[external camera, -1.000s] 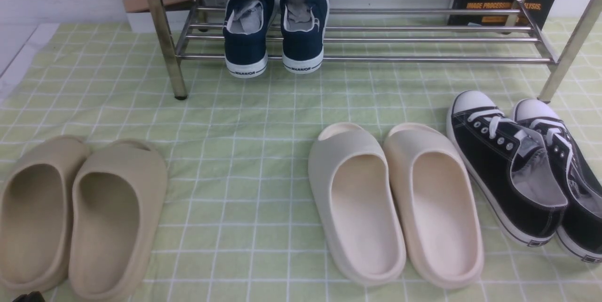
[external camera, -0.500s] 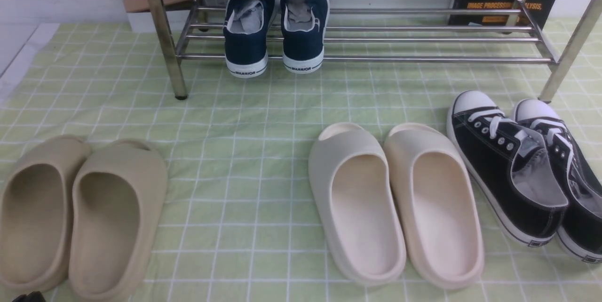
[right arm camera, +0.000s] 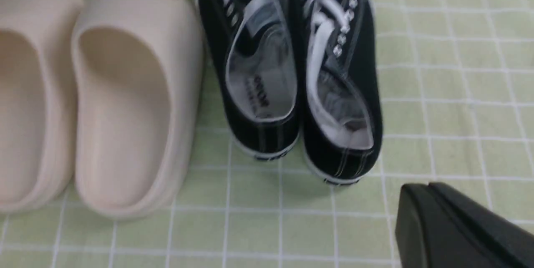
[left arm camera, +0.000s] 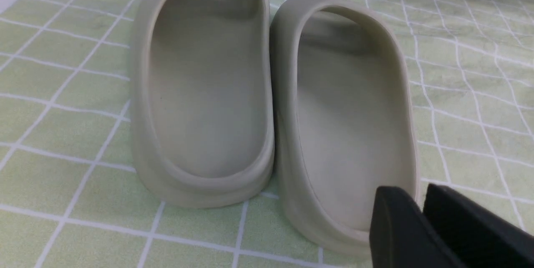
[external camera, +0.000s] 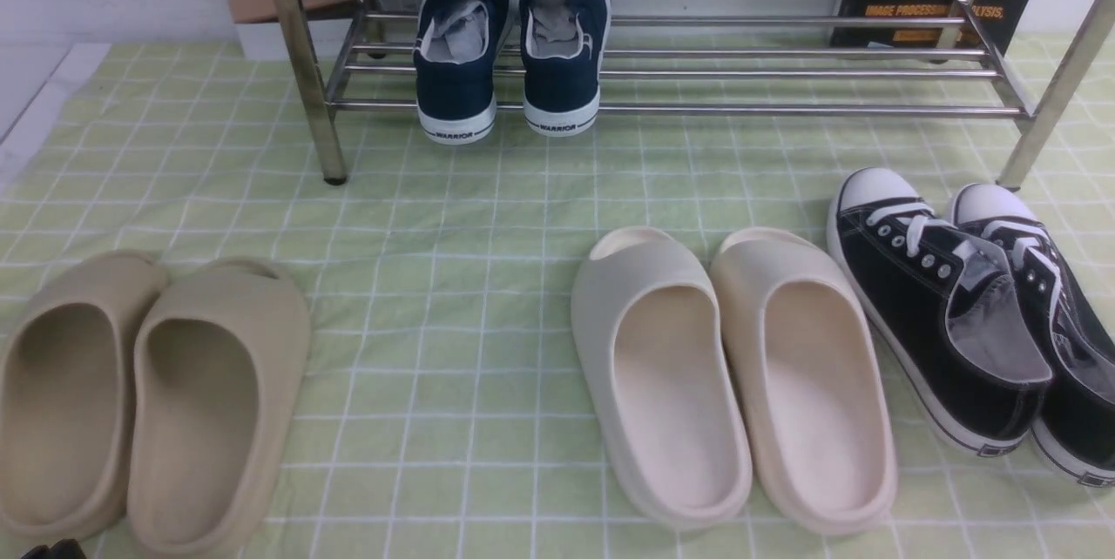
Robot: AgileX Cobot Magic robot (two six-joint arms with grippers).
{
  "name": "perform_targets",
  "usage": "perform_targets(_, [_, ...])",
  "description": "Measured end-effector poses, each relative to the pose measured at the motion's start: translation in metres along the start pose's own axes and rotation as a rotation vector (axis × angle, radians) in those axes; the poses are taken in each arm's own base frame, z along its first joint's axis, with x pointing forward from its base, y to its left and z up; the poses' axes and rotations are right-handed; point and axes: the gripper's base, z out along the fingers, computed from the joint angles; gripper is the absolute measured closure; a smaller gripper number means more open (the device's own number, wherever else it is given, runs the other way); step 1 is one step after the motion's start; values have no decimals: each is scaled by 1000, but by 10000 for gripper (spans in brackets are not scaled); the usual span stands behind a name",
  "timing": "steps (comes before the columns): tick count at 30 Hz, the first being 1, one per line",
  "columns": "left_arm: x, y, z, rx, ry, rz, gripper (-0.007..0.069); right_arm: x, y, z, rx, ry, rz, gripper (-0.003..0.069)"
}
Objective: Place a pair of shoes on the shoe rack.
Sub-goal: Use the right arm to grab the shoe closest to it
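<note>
Front view: you are seeing two black canvas sneakers (external camera: 932, 315) lying off the one chrome shoe rack (external camera: 679, 109), near its right leg; two navy sneakers (external camera: 457, 80) sitting on it; two tan slides (external camera: 200, 402); two cream slides (external camera: 671, 385). Your left gripper (left arm camera: 419, 196) is hanging slightly parted, right gripper (right arm camera: 421, 203) pressed together, both empty.

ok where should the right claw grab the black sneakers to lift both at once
Probably the two inner collar walls of the black sneakers, where they touch behind the laces. Come from above, one finger in each open mouth: the shoes lie upright side by side, and the cream slide crowds one flank.
</note>
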Motion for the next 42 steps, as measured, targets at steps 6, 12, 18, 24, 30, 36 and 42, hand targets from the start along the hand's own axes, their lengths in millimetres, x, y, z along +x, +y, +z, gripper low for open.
perform_targets(6, [0, 0, 0, 0, 0, 0, 508, -37, 26, 31, -197, 281, -161, 664])
perform_targets(12, [0, 0, 0, 0, 0, 0, 505, -60, 44, 97, -305, 438, -193, 664])
perform_targets(18, [0, 0, 0, 0, 0, 0, 503, -59, 45, 146, -216, 513, -235, 603])
perform_targets(24, [0, 0, 0, 0, 0, 0, 498, -57, 51, 174, -103, 513, -301, 378])
perform_targets(30, [0, 0, 0, 0, 0, 0, 490, -55, 51, 210, -36, 495, -282, 208])
perform_targets(36, [0, 0, 0, 0, 0, 0, 482, -42, 55, 233, -55, 574, -253, 397])
perform_targets(42, [0, 0, 0, 0, 0, 0, 477, -44, 56, 229, -65, 561, -246, 647])
